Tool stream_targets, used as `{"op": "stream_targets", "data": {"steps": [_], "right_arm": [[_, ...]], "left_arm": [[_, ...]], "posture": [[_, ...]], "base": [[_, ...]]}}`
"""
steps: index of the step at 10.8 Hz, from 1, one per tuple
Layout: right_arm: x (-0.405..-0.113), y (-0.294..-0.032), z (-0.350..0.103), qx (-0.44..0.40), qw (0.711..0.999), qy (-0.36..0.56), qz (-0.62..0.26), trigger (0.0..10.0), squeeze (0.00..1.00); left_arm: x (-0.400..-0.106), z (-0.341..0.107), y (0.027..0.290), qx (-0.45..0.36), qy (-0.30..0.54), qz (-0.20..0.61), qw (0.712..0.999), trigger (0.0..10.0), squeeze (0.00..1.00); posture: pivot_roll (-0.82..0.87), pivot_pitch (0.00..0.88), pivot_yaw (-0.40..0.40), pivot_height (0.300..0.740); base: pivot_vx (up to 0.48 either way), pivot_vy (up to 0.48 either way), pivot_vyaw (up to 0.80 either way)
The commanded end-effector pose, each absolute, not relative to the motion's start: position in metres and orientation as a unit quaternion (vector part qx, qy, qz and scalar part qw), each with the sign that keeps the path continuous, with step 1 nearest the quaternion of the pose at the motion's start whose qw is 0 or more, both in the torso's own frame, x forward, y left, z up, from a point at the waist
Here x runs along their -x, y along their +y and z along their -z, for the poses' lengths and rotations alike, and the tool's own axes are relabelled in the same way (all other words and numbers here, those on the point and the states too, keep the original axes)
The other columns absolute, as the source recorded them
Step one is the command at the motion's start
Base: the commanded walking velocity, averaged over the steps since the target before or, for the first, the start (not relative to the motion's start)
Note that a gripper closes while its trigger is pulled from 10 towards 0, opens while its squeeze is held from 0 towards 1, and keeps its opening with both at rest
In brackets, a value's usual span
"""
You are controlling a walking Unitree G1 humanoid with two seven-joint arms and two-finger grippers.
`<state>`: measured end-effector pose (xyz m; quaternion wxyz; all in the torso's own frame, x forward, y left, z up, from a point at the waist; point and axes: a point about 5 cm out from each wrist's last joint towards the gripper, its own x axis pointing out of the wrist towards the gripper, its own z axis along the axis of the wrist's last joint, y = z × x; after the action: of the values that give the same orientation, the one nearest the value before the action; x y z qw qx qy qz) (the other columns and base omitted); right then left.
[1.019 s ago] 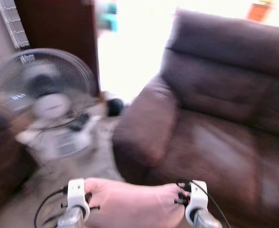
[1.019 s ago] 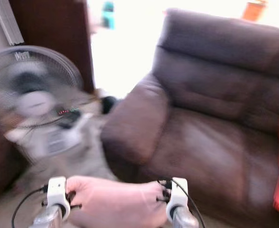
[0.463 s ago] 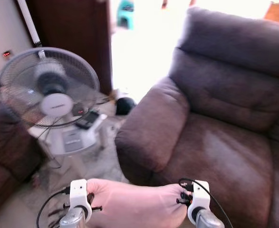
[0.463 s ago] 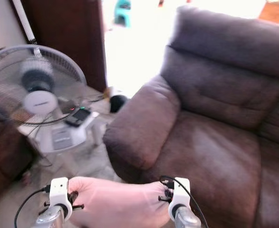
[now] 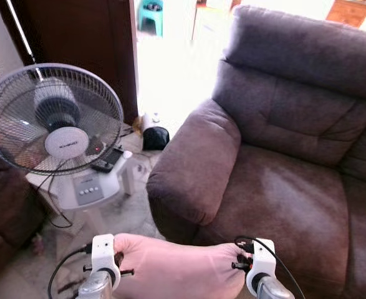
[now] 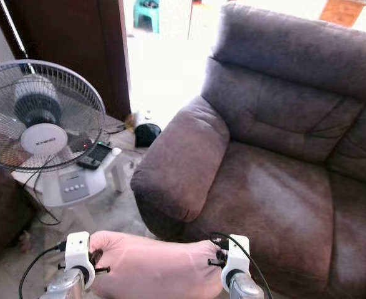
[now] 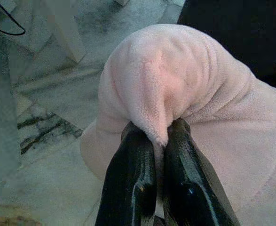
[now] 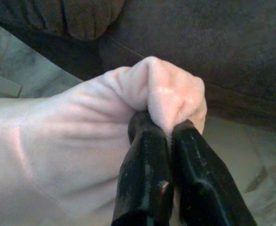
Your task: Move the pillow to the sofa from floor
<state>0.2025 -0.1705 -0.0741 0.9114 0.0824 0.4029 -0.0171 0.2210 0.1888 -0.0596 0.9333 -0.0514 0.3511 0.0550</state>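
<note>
Pillow (image 5: pixel 176 269) hangs before the sofa (image 5: pixel 282 187), both grippers' jaws clamped on its corners

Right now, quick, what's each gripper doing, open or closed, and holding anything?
Left gripper: closed, pinching one corner of the pink pillow.
Right gripper: closed, pinching the pillow's other corner, in front of the sofa.

The wide seat of the brown sofa (image 5: pixel 288 193) was left bare and open ahead, while the way on the left was blocked by its fat armrest (image 5: pixel 195 168) and a fan (image 5: pixel 53 118) on a small white table.
</note>
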Motion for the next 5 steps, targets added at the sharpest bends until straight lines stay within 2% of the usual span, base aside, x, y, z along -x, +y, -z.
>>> {"op": "stream_targets", "data": {"steps": [1, 3, 5], "right_arm": [[-0.2078, -0.1915, 0.0686, -0.072, 0.918, 0.385, 0.057, 10.0, 0.00], [-0.2067, -0.1908, 0.0692, -0.073, 0.918, 0.386, 0.056, 10.0, 0.00], [-0.2068, -0.1922, 0.0692, -0.076, 0.916, 0.388, 0.060, 10.0, 0.00]], "left_arm": [[-0.2214, 0.0558, 0.2080, 0.039, 0.341, -0.094, 0.934, 10.0, 0.00], [-0.2211, 0.0560, 0.2081, 0.040, 0.342, -0.094, 0.934, 10.0, 0.00], [-0.2208, 0.0563, 0.2077, 0.040, 0.343, -0.093, 0.934, 10.0, 0.00]], "posture": [[0.10, 0.072, -0.076, 0.740], [0.10, 0.074, -0.074, 0.740], [0.10, 0.075, -0.074, 0.740]], "base": [[0.000, 0.319, 0.00], [0.000, 0.315, 0.00], [0.000, 0.332, -0.67]]}}
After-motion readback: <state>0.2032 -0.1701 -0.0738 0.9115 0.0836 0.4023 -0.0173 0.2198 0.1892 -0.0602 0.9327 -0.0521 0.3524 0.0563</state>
